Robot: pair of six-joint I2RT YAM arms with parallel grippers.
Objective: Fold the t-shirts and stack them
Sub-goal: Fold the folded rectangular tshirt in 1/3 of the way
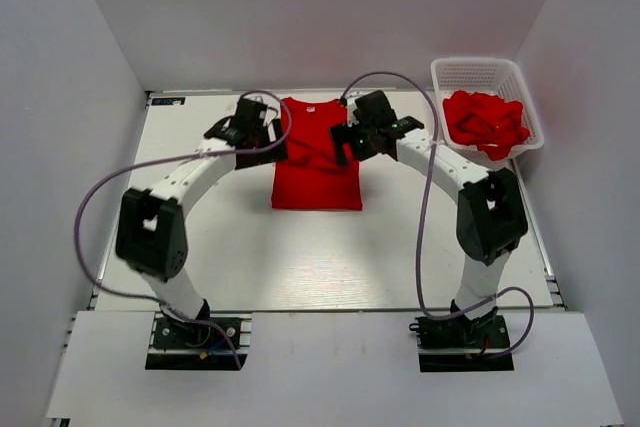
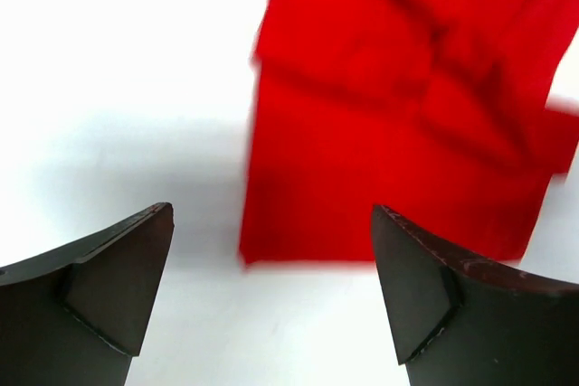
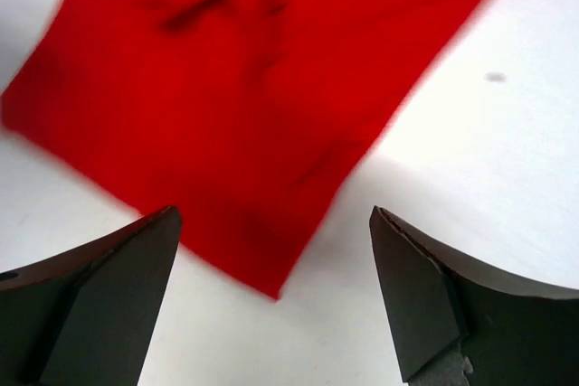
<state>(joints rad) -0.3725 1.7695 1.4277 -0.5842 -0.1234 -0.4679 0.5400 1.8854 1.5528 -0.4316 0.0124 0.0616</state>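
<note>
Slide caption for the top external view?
Left gripper and right gripper flank a red t-shirt; basket holds more shirts.

Soft, matt red cloth on the spread t-shirt, faintly creased. Same limp cloth on the crumpled t-shirts, heaped in a basket of white plastic mesh. Smooth, pale matt counter. Dark matt plastic on the left end effector and right end effector.

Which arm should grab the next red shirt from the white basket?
Probably right: the right gripper, open, hovers nearer the white plastic mesh basket of crumpled red shirts; the left gripper sits beyond the flat red t-shirt.
</note>
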